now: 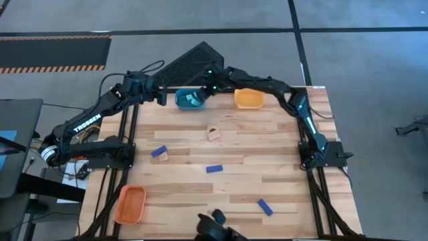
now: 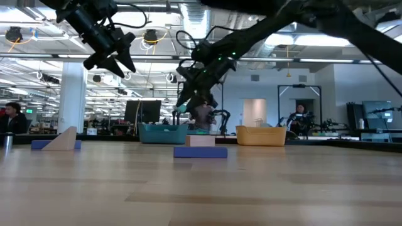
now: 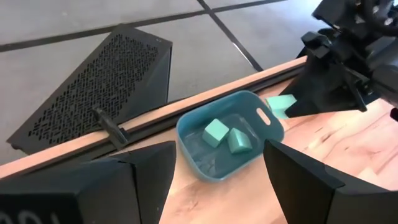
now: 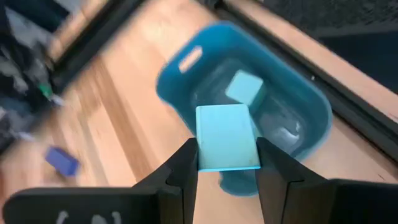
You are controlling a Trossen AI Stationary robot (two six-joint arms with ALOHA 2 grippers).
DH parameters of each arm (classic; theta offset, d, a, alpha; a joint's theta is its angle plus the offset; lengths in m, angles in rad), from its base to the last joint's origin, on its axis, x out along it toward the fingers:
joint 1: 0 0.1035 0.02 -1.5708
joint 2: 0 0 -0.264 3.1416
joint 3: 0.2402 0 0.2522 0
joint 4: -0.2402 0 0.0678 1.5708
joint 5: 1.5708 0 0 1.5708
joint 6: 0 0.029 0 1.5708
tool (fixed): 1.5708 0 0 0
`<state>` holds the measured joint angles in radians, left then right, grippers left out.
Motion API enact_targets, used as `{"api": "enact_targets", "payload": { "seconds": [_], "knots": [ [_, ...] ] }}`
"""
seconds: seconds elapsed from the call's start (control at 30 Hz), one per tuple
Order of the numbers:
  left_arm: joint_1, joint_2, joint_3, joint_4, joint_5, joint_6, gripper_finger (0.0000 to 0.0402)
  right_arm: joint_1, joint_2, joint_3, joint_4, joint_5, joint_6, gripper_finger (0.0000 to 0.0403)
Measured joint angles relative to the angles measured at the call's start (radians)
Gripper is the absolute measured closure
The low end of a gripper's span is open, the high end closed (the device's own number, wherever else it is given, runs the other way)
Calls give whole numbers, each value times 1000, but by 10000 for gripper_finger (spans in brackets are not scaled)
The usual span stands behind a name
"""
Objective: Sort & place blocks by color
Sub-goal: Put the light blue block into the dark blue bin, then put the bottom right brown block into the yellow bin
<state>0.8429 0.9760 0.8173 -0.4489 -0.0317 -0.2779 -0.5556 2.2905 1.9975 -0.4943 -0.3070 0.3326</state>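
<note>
The right gripper (image 4: pixel 227 163) clamps a flat, pale cyan block (image 4: pixel 227 144) between its fingers, above the teal tray (image 4: pixel 311 106). Two more cyan blocks (image 3: pixel 227 135) lie inside. The left gripper (image 3: pixel 217 168) hangs beside, fingers wide.

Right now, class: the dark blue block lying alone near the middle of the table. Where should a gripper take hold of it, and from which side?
Grip the dark blue block across its two long faces, at mid-length, coming straight down from above. It lies flat with bare table all round, so both long faces look free for fingers.

Grey floor (image 1: pixel 200 17), striped hazard tape (image 1: pixel 53 67); ceiling lights (image 2: pixel 151 36), white column (image 2: pixel 73 100).
</note>
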Motion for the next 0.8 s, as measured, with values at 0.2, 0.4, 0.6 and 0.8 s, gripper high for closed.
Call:
{"api": "enact_targets", "payload": {
  "seconds": [0.2, 0.4, 0.6, 0.8],
  "knots": [
    [0, 0, 0, -50, -36, -8, 168, -6, 98, 148, -128, -11, -36, 247],
    [-1, 0, 0, -98, -61, -23, 168, -17, 106, 166, -142, -13, -54, 178],
    [-1, 0, 0, -100, -61, -24, 168, -23, 100, 166, -145, -20, -70, 161],
    [-2, -2, 0, -100, -60, -25, 168, -8, 73, 165, -194, -8, -106, 160]
  ]
}}
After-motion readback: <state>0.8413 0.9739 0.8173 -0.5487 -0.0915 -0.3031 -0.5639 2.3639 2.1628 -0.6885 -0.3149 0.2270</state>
